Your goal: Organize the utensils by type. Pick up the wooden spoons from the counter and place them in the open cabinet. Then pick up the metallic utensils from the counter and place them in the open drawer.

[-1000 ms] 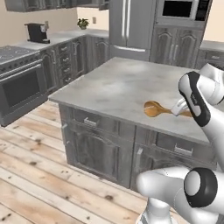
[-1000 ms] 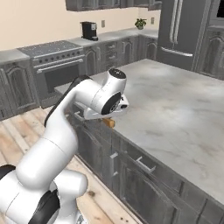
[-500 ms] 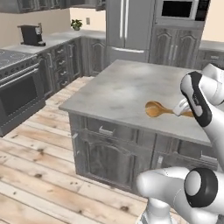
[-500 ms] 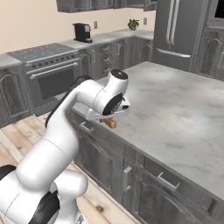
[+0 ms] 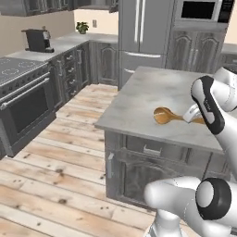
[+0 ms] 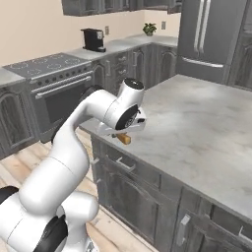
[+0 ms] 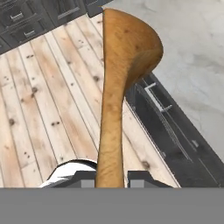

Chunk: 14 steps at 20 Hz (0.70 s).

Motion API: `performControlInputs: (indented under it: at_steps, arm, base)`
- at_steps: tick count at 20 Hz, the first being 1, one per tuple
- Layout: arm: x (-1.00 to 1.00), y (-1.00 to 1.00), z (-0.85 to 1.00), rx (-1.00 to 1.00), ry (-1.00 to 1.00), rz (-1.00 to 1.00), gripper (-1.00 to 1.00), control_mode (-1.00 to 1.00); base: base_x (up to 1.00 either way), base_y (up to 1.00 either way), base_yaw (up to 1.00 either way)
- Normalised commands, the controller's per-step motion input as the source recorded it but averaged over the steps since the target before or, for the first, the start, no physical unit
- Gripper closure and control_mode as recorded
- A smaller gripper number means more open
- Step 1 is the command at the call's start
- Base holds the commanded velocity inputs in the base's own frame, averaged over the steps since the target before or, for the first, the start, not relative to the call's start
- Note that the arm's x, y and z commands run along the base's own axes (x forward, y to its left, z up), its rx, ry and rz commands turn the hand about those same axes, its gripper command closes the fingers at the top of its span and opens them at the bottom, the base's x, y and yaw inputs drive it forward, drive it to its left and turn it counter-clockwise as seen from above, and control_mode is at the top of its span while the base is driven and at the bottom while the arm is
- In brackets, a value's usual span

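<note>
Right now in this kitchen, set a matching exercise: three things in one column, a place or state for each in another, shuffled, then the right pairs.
Things:
1. wooden spoon
2. coffee machine
3. plant

Places or states:
A. on the far counter by the wall outlet
B. gripped at its handle by the gripper
C. on the counter beyond the stove

Pairs: 1-B, 2-C, 3-A

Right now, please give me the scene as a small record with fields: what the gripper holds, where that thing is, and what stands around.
gripper: gripper, shut on the wooden spoon's handle
held thing: wooden spoon, orange-brown, bowl end pointing away from the hand
spoon position: in the air over the floor, just in front of the counter's edge
below counter: grey cabinet fronts with a small bar handle
surroundings: wood plank floor, stove, fridge, coffee machine
</note>
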Motion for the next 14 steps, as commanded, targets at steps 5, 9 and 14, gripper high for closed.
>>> performControlInputs:
  at_steps: [5, 9, 14]
  arm:
    - [0.0, 0.0, 0.0, 0.0, 0.0, 0.0, 1.0, 1.0]
    - [0.0, 0.0, 0.0, 0.0, 0.0, 0.0, 1.0, 1.0]
    - [0.0, 0.0, 0.0, 0.0, 0.0, 0.0, 1.0, 1.0]
  base:
    - [0.72, 0.81, -0.19]
    - [0.72, 0.81, -0.19]
    - [0.72, 0.81, -0.2]
